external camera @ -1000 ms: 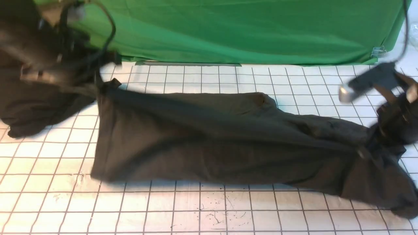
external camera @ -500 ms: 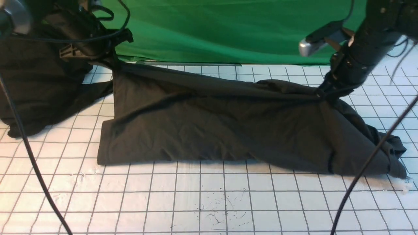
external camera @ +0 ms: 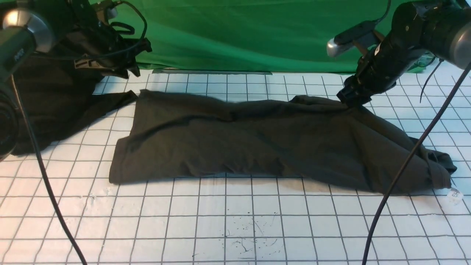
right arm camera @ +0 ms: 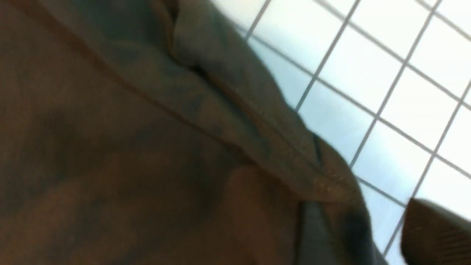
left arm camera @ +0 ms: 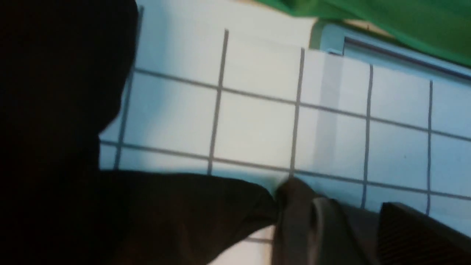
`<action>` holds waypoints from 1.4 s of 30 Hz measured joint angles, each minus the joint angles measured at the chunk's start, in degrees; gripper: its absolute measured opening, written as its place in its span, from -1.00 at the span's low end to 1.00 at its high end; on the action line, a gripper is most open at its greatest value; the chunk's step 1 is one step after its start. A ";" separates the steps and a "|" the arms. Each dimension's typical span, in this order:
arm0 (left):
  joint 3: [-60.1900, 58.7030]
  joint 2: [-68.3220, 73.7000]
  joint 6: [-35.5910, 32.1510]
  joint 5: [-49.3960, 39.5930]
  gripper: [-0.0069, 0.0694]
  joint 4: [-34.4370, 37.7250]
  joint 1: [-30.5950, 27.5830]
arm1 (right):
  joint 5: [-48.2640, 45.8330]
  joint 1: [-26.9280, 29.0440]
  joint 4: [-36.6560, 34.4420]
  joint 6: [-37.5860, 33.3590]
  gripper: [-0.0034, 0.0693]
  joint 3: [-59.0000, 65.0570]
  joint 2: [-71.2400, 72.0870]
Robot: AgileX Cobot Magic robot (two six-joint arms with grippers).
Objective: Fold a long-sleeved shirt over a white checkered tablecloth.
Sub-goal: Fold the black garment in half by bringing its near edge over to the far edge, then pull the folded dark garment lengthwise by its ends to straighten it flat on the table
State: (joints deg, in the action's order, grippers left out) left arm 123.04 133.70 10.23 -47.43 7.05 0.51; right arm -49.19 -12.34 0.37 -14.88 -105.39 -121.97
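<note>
- Clothing of a blacker shade, the garment heap (external camera: pixel 44 106), sits piled at the far left of the white checkered tablecloth (external camera: pixel 235 221), probably parked there to keep the middle free for folding. A dark strip runs from it to the shirt's far left corner; which garment it belongs to cannot be told.
- Next comes the left gripper (external camera: pixel 125 70), which hangs above that far left corner, clear of the fabric. In the left wrist view its fingers (left arm camera: pixel 415 235) stand apart with nothing pinched between them, and the cloth's edge lies just beside one tip. That height suits an arm with no load.
- Across the middle lies the long-sleeved shirt (external camera: pixel 257 140), a long low band running left to right on the tablecloth. It looks doubled over lengthwise, so the chest print is hidden. The left end lies flat and square.
- Further right, the right gripper (external camera: pixel 347 98) points down at the shirt's far edge and touches or nearly touches a raised ridge of fabric. In the right wrist view its fingers (right arm camera: pixel 438 235) are spread, with bare tablecloth showing between them and the hem lying alongside, so it appears to grip nothing.
- At the near right end the fabric is bunched and creased, with a white label (external camera: pixel 455 195) poking out onto the tablecloth.
- As a judgement, the lengthwise fold is laid. A crosswise fold likely comes next, and the rumpled right end risks making it uneven.
</note>
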 joint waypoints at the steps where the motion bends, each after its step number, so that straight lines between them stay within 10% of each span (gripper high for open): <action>1: 0.06 -0.22 0.00 -0.13 -0.02 -0.89 -0.06 | -0.76 0.00 0.00 0.91 0.16 0.00 0.45; 8: 4.81 -4.10 -2.50 -8.41 0.40 0.07 -0.28 | -12.24 0.14 1.62 6.51 0.20 0.00 9.67; 16: 3.44 -7.41 -16.29 -21.33 -0.77 6.60 8.55 | -19.98 10.01 2.66 12.76 -0.84 5.12 13.85; 27: -15.78 -7.41 -18.32 -17.21 -0.83 2.21 19.06 | -17.12 15.21 -4.76 13.94 0.11 13.14 11.15; 33: -21.91 -7.19 -18.08 -12.86 -0.83 1.31 18.97 | -15.33 14.70 -5.45 13.90 0.16 13.14 8.23; 42: -23.48 -7.58 -17.80 -11.12 -0.83 1.09 18.97 | -16.26 14.70 -3.29 11.20 -0.79 13.19 4.91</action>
State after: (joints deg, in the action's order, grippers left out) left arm 99.56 126.12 -7.57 -58.55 8.14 19.48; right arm -65.45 2.36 -2.92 -3.68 -92.20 -117.06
